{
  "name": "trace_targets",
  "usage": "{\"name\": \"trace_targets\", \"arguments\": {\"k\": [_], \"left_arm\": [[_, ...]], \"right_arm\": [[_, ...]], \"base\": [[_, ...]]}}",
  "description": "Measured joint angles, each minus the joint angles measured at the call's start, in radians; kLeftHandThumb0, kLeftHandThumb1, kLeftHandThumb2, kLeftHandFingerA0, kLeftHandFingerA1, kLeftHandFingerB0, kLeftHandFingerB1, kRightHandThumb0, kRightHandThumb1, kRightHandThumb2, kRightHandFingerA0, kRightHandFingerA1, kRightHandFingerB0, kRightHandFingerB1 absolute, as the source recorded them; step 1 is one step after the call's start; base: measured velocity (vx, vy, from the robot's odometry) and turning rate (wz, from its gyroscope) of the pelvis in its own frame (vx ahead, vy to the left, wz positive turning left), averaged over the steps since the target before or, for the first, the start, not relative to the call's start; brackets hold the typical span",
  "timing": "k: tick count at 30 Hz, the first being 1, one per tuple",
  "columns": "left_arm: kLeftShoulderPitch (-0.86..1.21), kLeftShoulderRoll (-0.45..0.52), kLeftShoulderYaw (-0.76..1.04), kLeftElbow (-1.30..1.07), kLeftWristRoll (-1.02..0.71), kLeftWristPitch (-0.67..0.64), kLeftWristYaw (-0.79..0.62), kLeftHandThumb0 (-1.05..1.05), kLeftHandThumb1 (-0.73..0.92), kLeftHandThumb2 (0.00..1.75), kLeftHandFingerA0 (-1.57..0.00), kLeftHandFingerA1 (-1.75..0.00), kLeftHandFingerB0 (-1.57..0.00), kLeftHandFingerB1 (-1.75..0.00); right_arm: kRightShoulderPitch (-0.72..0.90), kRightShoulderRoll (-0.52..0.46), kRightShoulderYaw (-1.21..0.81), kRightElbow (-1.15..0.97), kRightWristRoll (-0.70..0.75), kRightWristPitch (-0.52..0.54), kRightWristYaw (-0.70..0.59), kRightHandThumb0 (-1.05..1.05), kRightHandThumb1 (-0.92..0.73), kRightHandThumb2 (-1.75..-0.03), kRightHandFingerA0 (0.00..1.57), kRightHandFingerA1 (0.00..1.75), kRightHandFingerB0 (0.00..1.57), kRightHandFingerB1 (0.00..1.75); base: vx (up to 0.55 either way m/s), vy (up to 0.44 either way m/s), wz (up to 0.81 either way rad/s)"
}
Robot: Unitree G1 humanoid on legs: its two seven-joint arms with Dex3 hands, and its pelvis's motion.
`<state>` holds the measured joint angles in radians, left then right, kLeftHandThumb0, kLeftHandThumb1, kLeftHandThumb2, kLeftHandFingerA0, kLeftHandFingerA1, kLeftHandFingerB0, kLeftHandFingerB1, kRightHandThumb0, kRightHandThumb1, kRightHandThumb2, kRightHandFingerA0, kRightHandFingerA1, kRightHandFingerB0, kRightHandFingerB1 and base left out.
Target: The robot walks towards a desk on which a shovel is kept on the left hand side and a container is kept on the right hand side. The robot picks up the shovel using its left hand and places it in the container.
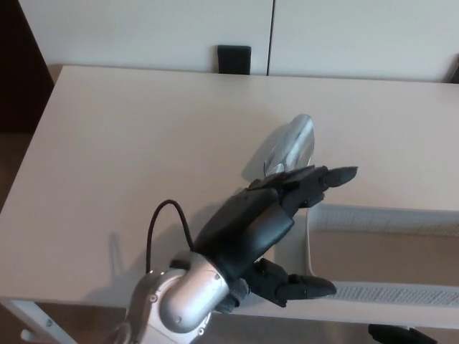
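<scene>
Only the head view to go on here. The left hand [276,222] comes in from the bottom left and sits right over the middle of the desk [143,136], covering most of the shovel's handle. Its fingers [326,175] stretch out to the right, the thumb [301,288] sticks out lower down near the desk's front edge, and there's a clear spread between them. Honestly I can't tell if anything is pinched underneath, since the back of the hand blocks that whole area.

The shovel [292,140] shows as a bit of the handle's grey end below the hand and its shiny metal blade, poking out above the fingers and pointing up and a bit right, lying on the desk. It's not in the container.

The container [387,218] is a pale grey tray at the right, near the front edge of the desk, cut off by the picture's right side. Its left wall sits just beside the hand, partly hidden behind the fingers.

A black cable [166,215] loops up from the silver wrist [179,301]. Back wall is white with a small dark block [234,59] behind the desk.
</scene>
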<state>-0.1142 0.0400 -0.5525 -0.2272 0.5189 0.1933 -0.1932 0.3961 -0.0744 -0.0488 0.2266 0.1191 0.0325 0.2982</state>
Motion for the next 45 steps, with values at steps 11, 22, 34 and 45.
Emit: {"name": "trace_targets", "arguments": {"k": [11,22,34,45], "left_arm": [[-0.02,0.002,-0.07,0.121,0.174,0.098,0.1,-0.53,0.36,0.72,0.0,-0.18,-0.1,-0.33],[0.008,0.013,-0.105,0.117,0.336,0.167,0.192,-0.47,0.45,0.55,-0.09,-0.26,-0.11,-0.25],[0.071,0.039,-0.119,0.054,0.5,0.22,0.266,-0.51,0.46,0.59,-0.09,-0.24,-0.11,-0.26],[0.112,0.045,-0.123,0.041,0.65,0.266,0.355,-0.5,0.47,0.54,-0.04,-0.26,-0.15,-0.27]], "right_arm": [[0.0,-0.004,0.002,0.0,-0.001,0.0,0.0,-0.48,-0.38,-0.71,0.51,0.58,0.37,0.51],[-0.001,-0.008,0.004,0.0,-0.001,0.0,0.0,-0.51,-0.37,-0.72,0.49,0.58,0.35,0.5],[-0.002,-0.011,0.009,0.001,-0.007,0.0,0.0,-0.51,-0.38,-0.72,0.52,0.58,0.37,0.51],[-0.003,-0.034,0.016,0.001,-0.024,0.0,0.001,-0.5,-0.38,-0.72,0.5,0.58,0.36,0.51]], "base": [[0.0,0.0,0.0],[0.0,0.0,0.0],[0.0,0.0,0.0],[0.0,0.0,0.0]]}}
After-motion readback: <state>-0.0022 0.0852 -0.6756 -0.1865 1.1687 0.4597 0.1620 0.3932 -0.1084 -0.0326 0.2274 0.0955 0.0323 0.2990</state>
